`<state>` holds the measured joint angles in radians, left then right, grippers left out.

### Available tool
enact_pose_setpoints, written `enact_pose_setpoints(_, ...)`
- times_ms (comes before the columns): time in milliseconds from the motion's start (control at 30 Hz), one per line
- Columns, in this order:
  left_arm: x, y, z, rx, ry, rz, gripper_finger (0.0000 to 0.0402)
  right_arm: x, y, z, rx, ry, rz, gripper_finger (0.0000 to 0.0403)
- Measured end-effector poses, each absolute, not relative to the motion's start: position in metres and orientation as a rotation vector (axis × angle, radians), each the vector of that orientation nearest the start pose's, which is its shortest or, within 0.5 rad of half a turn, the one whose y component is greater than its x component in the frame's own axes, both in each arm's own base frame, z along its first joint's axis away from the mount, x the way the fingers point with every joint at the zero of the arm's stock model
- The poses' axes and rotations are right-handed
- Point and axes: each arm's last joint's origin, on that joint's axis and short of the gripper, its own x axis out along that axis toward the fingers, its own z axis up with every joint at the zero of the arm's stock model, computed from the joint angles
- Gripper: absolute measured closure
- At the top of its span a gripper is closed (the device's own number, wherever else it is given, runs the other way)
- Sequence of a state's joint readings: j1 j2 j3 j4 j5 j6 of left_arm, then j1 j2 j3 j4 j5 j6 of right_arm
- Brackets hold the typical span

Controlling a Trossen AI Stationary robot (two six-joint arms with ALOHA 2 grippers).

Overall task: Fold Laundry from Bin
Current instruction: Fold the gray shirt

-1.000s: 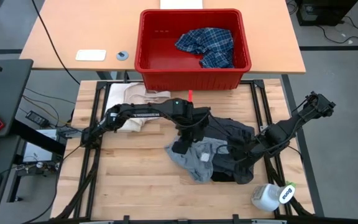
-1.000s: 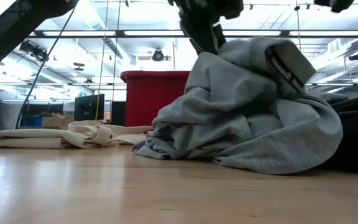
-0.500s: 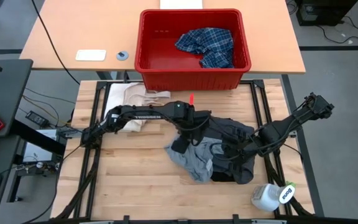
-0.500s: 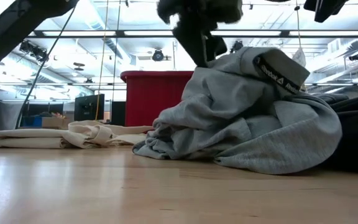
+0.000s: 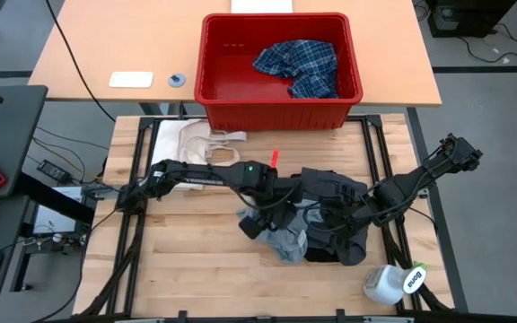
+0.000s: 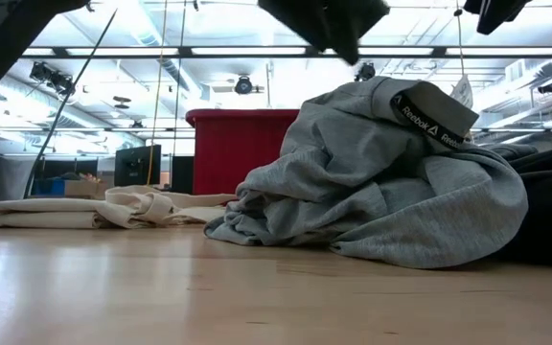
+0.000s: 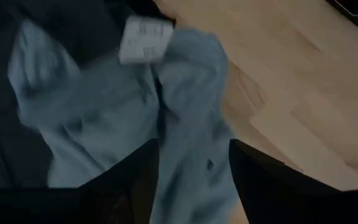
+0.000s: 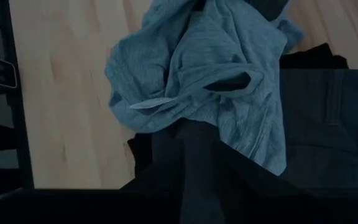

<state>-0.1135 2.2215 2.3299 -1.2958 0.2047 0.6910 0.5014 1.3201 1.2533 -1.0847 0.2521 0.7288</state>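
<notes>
A light grey garment point(image 5: 287, 238) lies crumpled on the wooden table, its dark waistband point(image 6: 431, 117) on top of the heap and a white tag point(image 7: 143, 40) showing. My left gripper point(image 7: 194, 163) hovers open just above it point(image 6: 332, 21), fingers on either side of a grey fold without touching. To its right a black garment point(image 5: 337, 249) and a dark grey one point(image 5: 335, 186) are piled together. My right gripper point(image 5: 344, 218) hovers above that dark pile, nearly shut and empty. The red bin point(image 5: 281, 18) stands at the far edge with the plaid shirt point(image 5: 299, 65) inside. My right gripper is clear of the black garment point(image 8: 191, 152) and comes at it slanting down from the table's right. The fingers are in the air above the dark cloth. The garment lies slack on the table.
A cream-white cloth with strap loops point(image 5: 191, 144) lies at the table's far left. A white bottle point(image 5: 393, 283) lies near the right front corner. Bare wood stretches left of and in front of the grey garment.
My left gripper has opened and let go of the top of the grey garment. It has then risen a little, rolled its wrist and shifted toward the table's front. The released waistband has settled back on top of the heap.
</notes>
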Motion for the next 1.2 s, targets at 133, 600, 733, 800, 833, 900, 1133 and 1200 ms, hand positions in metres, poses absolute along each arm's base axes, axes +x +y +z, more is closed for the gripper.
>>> enact_pose_setpoints(133, 0.456, -0.064, 0.312, 0.603, 0.951, -0.684, 0.0223, 0.216, 0.11, 0.316, 0.234, 1.065, -0.185, 0.0314)
enact_pose_setpoints(600, 0.472, -0.065, 0.278, 0.551, 1.006, -0.734, 0.023, 0.219, 0.111, 0.316, 0.272, 1.043, -0.183, 0.0314)
enact_pose_setpoints(733, 0.472, -0.061, 0.269, 0.522, 1.068, -0.732, 0.0236, 0.219, 0.112, 0.316, 0.283, 1.048, -0.182, 0.0314)
enact_pose_setpoints(800, 0.47, -0.059, 0.267, 0.52, 1.1, -0.728, 0.0246, 0.219, 0.112, 0.316, 0.286, 1.047, -0.182, 0.0314)
enact_pose_setpoints(833, 0.47, -0.057, 0.267, 0.529, 1.106, -0.713, 0.0252, 0.219, 0.112, 0.316, 0.286, 1.046, -0.182, 0.0314)
enact_pose_setpoints(900, 0.471, -0.054, 0.267, 0.561, 1.122, -0.667, 0.0267, 0.219, 0.112, 0.316, 0.288, 1.043, -0.18, 0.0314)
enact_pose_setpoints(1133, 0.465, -0.037, 0.264, 0.57, 1.218, -0.653, 0.0351, 0.22, 0.112, 0.316, 0.277, 1.039, -0.171, 0.0314)
enact_pose_setpoints(1200, 0.465, -0.034, 0.263, 0.556, 1.225, -0.64, 0.0386, 0.219, 0.112, 0.316, 0.277, 1.04, -0.171, 0.0314)
